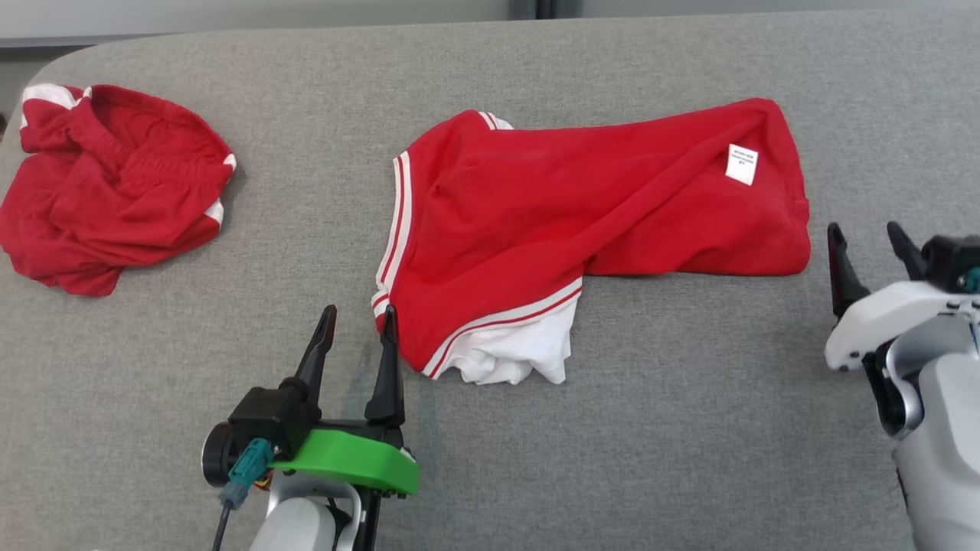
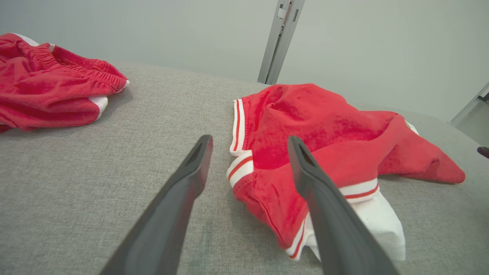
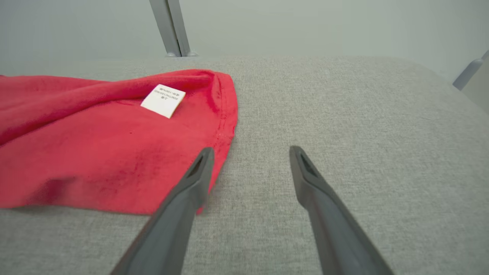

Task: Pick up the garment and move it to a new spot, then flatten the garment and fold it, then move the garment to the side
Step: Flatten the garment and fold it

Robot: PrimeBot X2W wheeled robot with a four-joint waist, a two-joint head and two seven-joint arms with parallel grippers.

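The garment (image 1: 597, 222) lies at the centre of the grey surface (image 1: 689, 428), with its long axis running from 9 to 3 o'clock. It is spread but not flat. A diagonal ridge crosses the red cloth, the striped hem at 7 o'clock is turned over, and a white layer bunches out at 6 o'clock. A white label (image 1: 741, 164) sits near the 2 o'clock corner.

We judge the task to be at the flattening step. The pictures do not tell us whether this is already the garment's new spot. No fold has been made, so the flattening, the fold and the move to the side are all left to do.

The left gripper (image 1: 360, 312) stands at 7 o'clock of the garment. Its jaws are well apart and hold nothing. One finger reaches the striped hem corner, but we cannot tell whether it touches the cloth.

The right gripper (image 1: 864, 229) stands at 3 o'clock, just beside the garment's end. Its jaws are also spread and empty. In the right wrist view one finger overlaps the red edge.

Neither garment is in a container. Both lie directly on the surface. The second garment (image 1: 115, 184), also red and white, is crumpled at 10 o'clock, well apart from the first.
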